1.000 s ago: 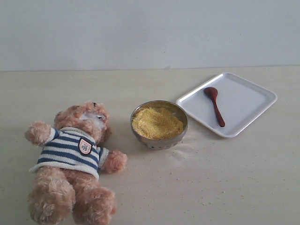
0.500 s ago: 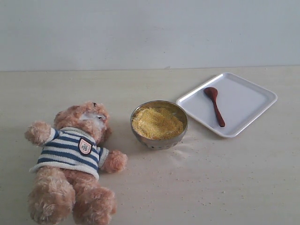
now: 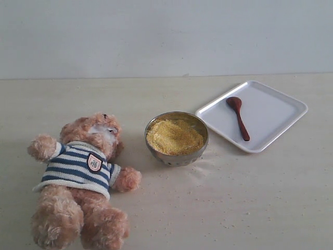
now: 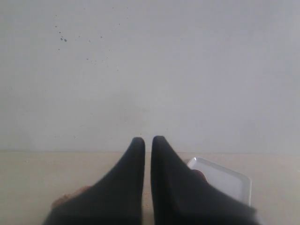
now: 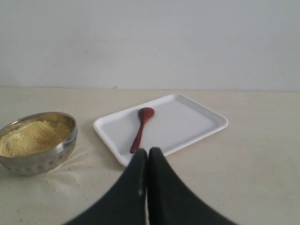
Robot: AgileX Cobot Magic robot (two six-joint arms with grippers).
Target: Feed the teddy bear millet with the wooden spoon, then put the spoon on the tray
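The teddy bear (image 3: 83,179) lies on its back at the left of the table in its striped sweater. A steel bowl (image 3: 177,139) heaped with yellow millet (image 3: 174,136) stands at the middle. On the white tray (image 3: 270,112) at the right lies the wooden spoon (image 3: 238,117), loose, also visible as the wooden spoon (image 5: 141,126) on the tray (image 5: 187,122) in the right wrist view. My right gripper (image 5: 148,151) is shut and empty, held well back from the tray. My left gripper (image 4: 147,139) is shut and empty, held back from the table. Neither arm shows in the exterior view.
Scattered millet grains dot the pale table (image 3: 234,208) around the bowl. A plain light wall (image 3: 166,36) rises behind the table's far edge. The bowl (image 5: 37,145) sits beside the tray in the right wrist view.
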